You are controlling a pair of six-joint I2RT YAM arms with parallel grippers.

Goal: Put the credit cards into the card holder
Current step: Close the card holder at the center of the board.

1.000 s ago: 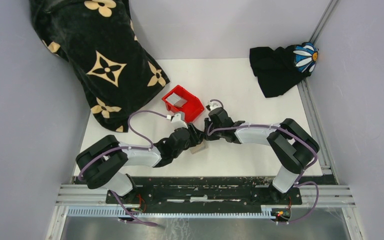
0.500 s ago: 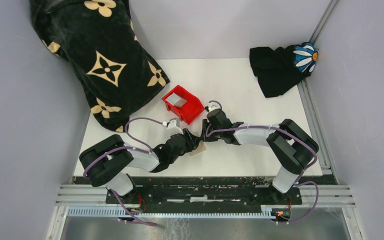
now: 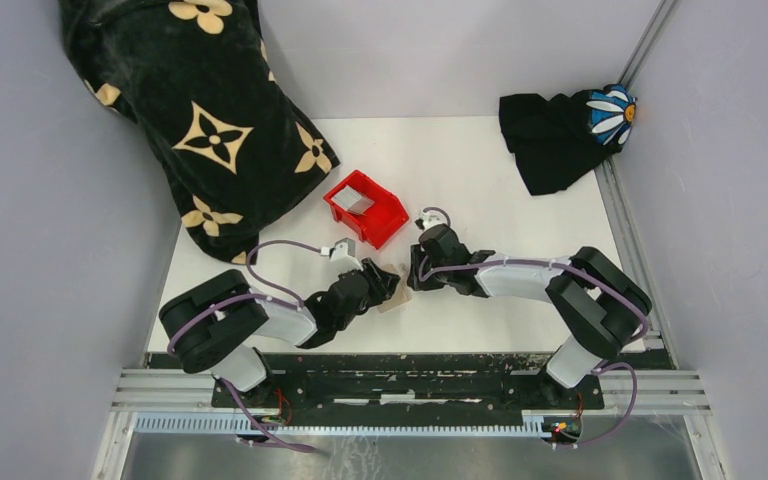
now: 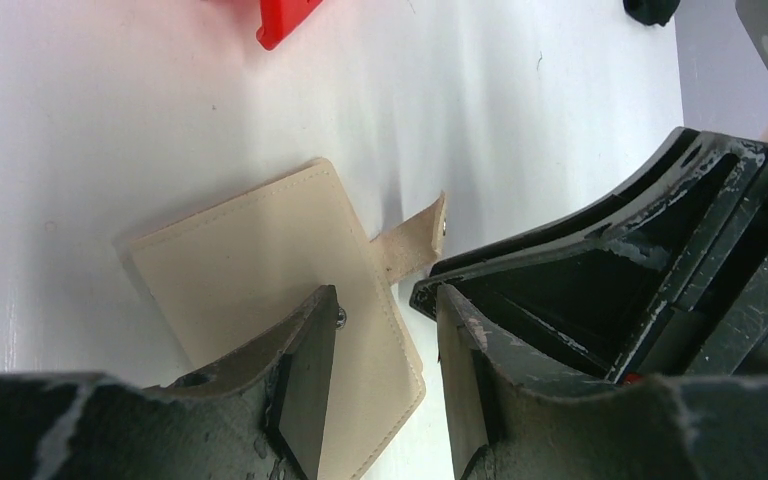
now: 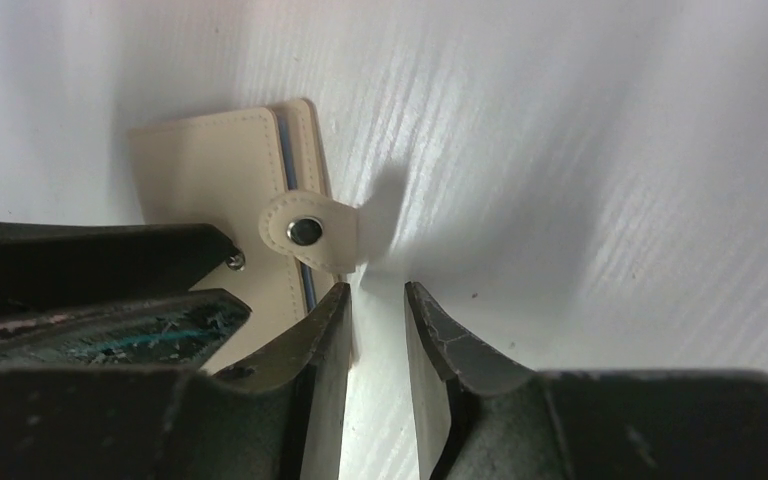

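The tan card holder [image 3: 393,293] lies folded shut on the white table between my two grippers. In the left wrist view the card holder [image 4: 250,260] is flat, with its snap tab [image 4: 415,238] loose and sticking out. My left gripper [image 4: 380,385] is open, its jaws straddling the holder's right edge. In the right wrist view a thin blue-grey card edge [image 5: 286,150] shows between the holder's [image 5: 205,170] leaves. My right gripper [image 5: 375,335] stands just off the snap tab [image 5: 305,230], jaws narrowly apart and empty.
A red plastic bin [image 3: 365,207] stands just behind the grippers, with a pale grey flat piece inside it. A black flower-print cloth [image 3: 200,120] fills the back left. A black cloth with a daisy [image 3: 560,135] lies at the back right.
The left gripper has come lower, and both are slightly nearer the front edge. The left arm has drawn back a little to the left. The holder now shows on the table between them.
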